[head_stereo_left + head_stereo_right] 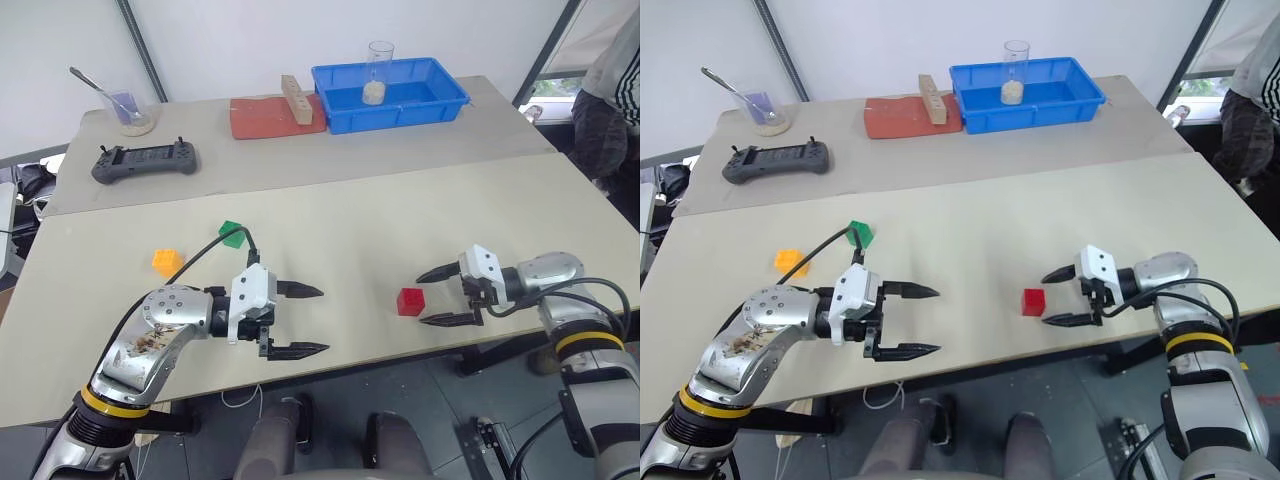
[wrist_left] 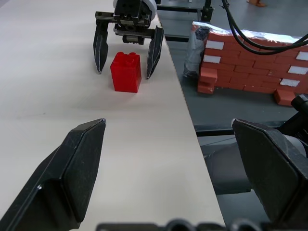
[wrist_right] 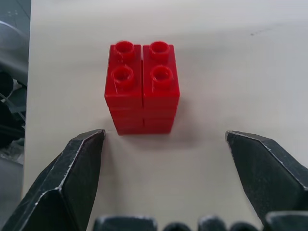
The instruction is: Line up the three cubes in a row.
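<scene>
**Both tools open, red cube free on the bench**

The right tool [image 1: 436,297] stands with its two black fingers spread wide, pointing toward the robot's left, low over the bench [image 1: 340,230]. It grips nothing. Just off its fingertips sits the red cube [image 1: 410,301], studs up, resting on the bench near the front edge; in the right wrist view the cube [image 3: 142,86] lies beyond the two fingertips, touching neither.

The left tool [image 1: 306,320] is likewise wide open and empty, its fingers pointing toward the robot's right, over the front edge of the bench. The red cube lies well apart from it, between the two tools but much nearer the right one.

Behind the left tool, the green cube [image 1: 232,232] rests on the bench, and the orange cube [image 1: 167,262] lies to its left, a little nearer the robot.

At the far side of the bench stand a blue tray [image 1: 440,103] holding a clear cup [image 1: 379,72], a red mat [image 1: 266,117] with a tan wooden block [image 1: 294,99] on it, a dark handheld controller [image 1: 144,160], and a small glass with a spoon [image 1: 126,105].
</scene>
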Robot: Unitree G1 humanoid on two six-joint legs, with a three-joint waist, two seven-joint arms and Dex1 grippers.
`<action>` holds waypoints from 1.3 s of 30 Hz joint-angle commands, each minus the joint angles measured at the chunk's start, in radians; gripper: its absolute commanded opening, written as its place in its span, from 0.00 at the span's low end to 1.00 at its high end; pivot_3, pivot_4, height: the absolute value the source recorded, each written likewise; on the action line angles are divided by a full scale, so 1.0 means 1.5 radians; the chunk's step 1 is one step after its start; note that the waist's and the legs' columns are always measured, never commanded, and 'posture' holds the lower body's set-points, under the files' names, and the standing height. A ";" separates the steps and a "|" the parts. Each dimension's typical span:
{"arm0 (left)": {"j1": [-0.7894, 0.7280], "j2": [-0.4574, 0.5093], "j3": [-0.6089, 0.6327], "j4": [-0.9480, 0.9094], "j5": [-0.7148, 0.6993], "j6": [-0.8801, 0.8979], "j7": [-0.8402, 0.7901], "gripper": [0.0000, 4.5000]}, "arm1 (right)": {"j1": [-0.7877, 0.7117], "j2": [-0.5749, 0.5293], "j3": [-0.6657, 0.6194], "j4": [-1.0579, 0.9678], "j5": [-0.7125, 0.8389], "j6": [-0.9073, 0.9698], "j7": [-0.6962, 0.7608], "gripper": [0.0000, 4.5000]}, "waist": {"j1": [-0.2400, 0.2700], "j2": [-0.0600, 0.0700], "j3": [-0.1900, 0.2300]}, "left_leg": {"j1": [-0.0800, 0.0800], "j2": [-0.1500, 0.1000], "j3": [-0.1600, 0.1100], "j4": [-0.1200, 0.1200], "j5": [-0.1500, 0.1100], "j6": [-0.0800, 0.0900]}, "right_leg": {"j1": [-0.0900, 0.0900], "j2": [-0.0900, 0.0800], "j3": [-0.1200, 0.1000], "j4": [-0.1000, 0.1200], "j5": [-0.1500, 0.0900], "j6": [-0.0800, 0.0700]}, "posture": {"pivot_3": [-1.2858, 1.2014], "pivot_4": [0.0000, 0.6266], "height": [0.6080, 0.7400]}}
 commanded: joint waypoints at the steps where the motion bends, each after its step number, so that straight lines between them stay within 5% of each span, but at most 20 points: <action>1: -0.014 -0.007 0.029 0.018 0.003 -0.007 0.034 1.00 | 0.018 -0.044 -0.039 -0.068 0.025 0.036 0.008 1.00 | 0.001 0.000 0.000 | 0.000 0.000 0.000 0.000 0.000 0.000 | 0.000 0.000 0.000 0.000 0.000 0.000 | 0.52 0.24 1.00; 8: 0.048 -0.097 0.143 0.035 0.076 -0.014 0.309 1.00 | 0.137 -0.133 -0.152 -0.424 0.129 0.314 -0.122 1.00 | 0.002 0.000 0.000 | 0.000 0.000 0.000 0.000 0.000 0.000 | 0.000 -0.004 0.001 0.000 0.000 0.000 | 0.52 0.24 1.00; 17: 0.040 -0.243 0.149 0.139 0.190 -0.100 0.531 1.00 | 0.065 -0.019 -0.164 -0.789 0.316 0.718 -0.425 1.00 | 0.017 0.000 0.000 | -0.001 0.001 0.000 0.000 0.000 0.000 | -0.002 -0.011 -0.010 0.000 0.002 -0.001 | 0.52 0.24 1.00; 24: 0.019 -0.276 0.177 0.230 0.236 -0.172 0.626 1.00 | -0.014 0.019 -0.154 -0.840 0.355 0.816 -0.523 1.00 | 0.034 -0.001 0.000 | -0.005 0.000 0.003 0.000 0.000 0.000 | -0.006 -0.011 -0.013 0.000 0.005 0.000 | 0.52 0.24 1.00; 37: -0.130 -0.274 0.176 0.481 0.226 -0.249 0.593 1.00 | -0.012 0.013 -0.152 -0.847 0.355 0.816 -0.552 1.00 | 0.033 -0.001 0.001 | -0.008 0.002 0.007 0.002 0.000 0.000 | -0.010 -0.011 -0.016 -0.001 0.009 0.001 | 0.52 0.24 1.00; 39: -0.137 -0.275 0.176 0.500 0.225 -0.264 0.592 0.88 | -0.012 0.011 -0.154 -0.849 0.356 0.816 -0.554 1.00 | 0.032 -0.001 0.001 | -0.008 0.002 0.007 0.002 0.000 0.000 | -0.010 -0.010 -0.016 -0.001 0.010 0.003 | 0.52 0.24 1.00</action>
